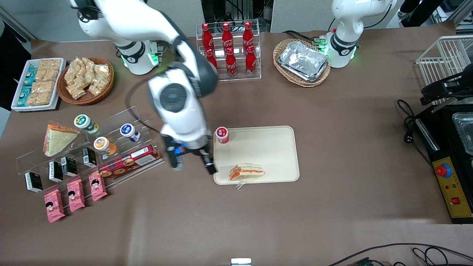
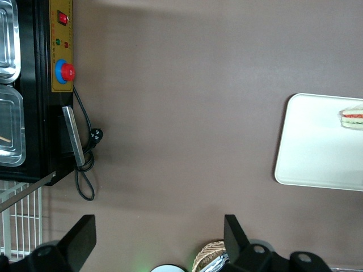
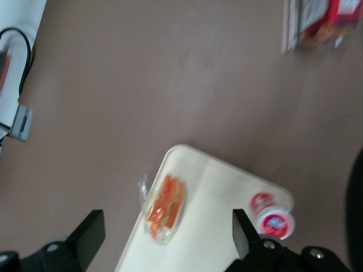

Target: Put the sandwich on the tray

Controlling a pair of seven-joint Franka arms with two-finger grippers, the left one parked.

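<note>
Since the sandwich [image 1: 247, 173] already lies on the tray [image 1: 273, 147] at its lower-left edge in the front view, gripper [image 1: 193, 167] hangs empty beside it over the desk, jaws apart. Looks light, soft, slippery-wrapped; grip gently across the bread faces.

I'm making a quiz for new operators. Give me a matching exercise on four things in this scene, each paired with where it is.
Things:
1. sandwich
2. red-capped bottle
3. hand
4. foil trays

Places:
A. in a wicker basket
B. open, above the table beside the tray
C. on the tray, by the edge nearest the front camera
D. on the tray's corner nearest the cola bottles

Pairs: 1-C, 2-D, 3-B, 4-A
</note>
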